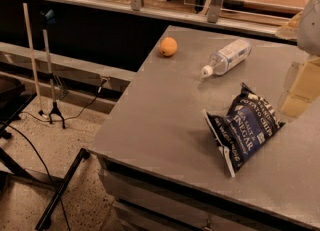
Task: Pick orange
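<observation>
Camera view is showing the small round matte orange [168,46] lying well apart, far-left of the tan blocky gripper [298,92]; its opening cannot be told.

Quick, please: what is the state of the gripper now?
Gripper: at the right edge, over the table; open or closed cannot be told. The orange lies far from it.

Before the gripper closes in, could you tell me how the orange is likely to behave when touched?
The orange is round and sits free near a far corner of the table, so a nudge would probably roll it off. Its matte skin should grip reasonably well. The gripper is at the right edge, well away from it.
</observation>
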